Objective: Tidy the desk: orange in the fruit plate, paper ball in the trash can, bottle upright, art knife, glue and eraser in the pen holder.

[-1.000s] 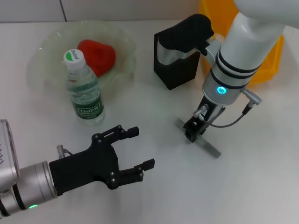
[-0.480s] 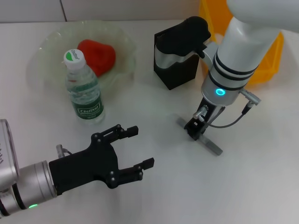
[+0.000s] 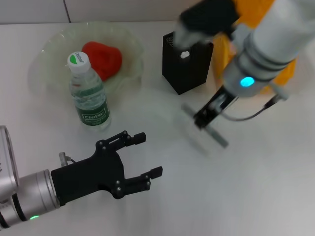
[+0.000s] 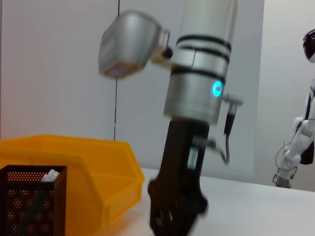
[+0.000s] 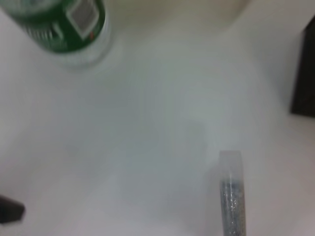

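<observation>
My right gripper (image 3: 203,119) is shut on the grey art knife (image 3: 212,132) and holds it tilted above the table, in front of the black mesh pen holder (image 3: 187,73). The knife's end shows in the right wrist view (image 5: 230,196). A white item (image 3: 185,55) sticks out of the holder. The bottle (image 3: 88,96) stands upright beside the fruit plate (image 3: 49,46), which holds a red-orange fruit (image 3: 103,58). My left gripper (image 3: 148,155) is open and empty at the front left. Paper ball, glue and eraser are not clearly in view.
A yellow bin (image 3: 284,64) stands behind the right arm, to the right of the pen holder; it also shows in the left wrist view (image 4: 98,172) beside the holder (image 4: 29,201). The right arm (image 4: 194,118) fills that view's middle.
My right gripper has risen off the table with the art knife and swung toward the pen holder. The left arm has not moved.
</observation>
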You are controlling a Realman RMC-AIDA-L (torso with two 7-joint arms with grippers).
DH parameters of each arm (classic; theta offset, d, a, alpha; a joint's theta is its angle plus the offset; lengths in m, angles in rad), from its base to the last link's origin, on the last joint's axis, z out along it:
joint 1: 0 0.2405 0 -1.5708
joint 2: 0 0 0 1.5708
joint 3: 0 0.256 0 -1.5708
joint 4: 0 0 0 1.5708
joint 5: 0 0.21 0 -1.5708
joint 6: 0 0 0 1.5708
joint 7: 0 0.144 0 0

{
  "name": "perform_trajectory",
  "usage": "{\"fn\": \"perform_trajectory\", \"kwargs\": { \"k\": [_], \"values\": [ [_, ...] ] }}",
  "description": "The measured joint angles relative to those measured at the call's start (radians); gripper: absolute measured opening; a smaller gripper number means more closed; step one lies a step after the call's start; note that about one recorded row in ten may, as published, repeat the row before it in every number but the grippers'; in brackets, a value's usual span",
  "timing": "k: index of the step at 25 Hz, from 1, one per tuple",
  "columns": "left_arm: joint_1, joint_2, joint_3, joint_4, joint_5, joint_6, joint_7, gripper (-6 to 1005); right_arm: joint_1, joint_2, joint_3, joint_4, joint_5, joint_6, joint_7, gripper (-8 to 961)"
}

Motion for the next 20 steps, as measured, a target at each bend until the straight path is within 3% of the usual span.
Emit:
{"fn": "perform_trajectory", "kwargs": {
  "k": [5,8,10,11,12,13,14,15,16,18,19,20],
  "values": [
    [0.002,0.000,0.000,0.002,0.000,0.006,-0.003,812,-0.273,0.001,0.173,-0.504,0.008,-0.045,-0.081,134],
    [0.001,0.002,0.000,0.002,0.000,0.022,-0.008,812,-0.431,0.004,0.242,-0.687,0.122,0.041,-0.197,133],
    [-0.004,0.001,0.003,0.003,0.000,0.026,-0.011,812,-0.545,0.003,0.268,-0.736,0.257,0.178,-0.328,133],
    [-0.006,0.000,0.005,0.003,0.000,0.026,-0.011,812,-0.588,0.003,0.275,-0.733,0.334,0.241,-0.406,132],
    [-0.007,-0.001,0.006,0.003,0.000,0.025,-0.011,812,-0.664,0.003,0.290,-0.684,0.534,0.355,-0.628,132],
    [-0.007,-0.001,0.006,0.003,0.000,0.025,-0.011,812,-0.664,0.003,0.290,-0.684,0.534,0.355,-0.628,132],
    [-0.008,-0.002,0.008,0.002,0.000,0.023,-0.014,812,-0.709,0.003,0.310,-0.577,0.783,0.424,-0.877,132],
    [-0.008,-0.002,0.008,0.002,0.000,0.023,-0.014,812,-0.709,0.003,0.310,-0.577,0.783,0.424,-0.877,132],
    [-0.008,-0.002,0.008,0.002,0.000,0.024,-0.018,812,-0.715,0.002,0.323,-0.512,0.906,0.436,-0.989,132],
    [-0.008,-0.002,0.008,0.002,0.000,0.025,-0.020,812,-0.688,0.000,0.371,-0.324,1.165,0.412,-1.199,131],
    [-0.009,-0.002,0.008,0.002,0.000,0.026,-0.022,812,-0.610,-0.006,0.456,-0.095,1.352,0.317,-1.339,131],
    [-0.009,-0.002,0.008,0.002,0.000,0.026,-0.022,812,-0.558,-0.012,0.515,0.025,1.430,0.259,-1.389,131]
  ]
}}
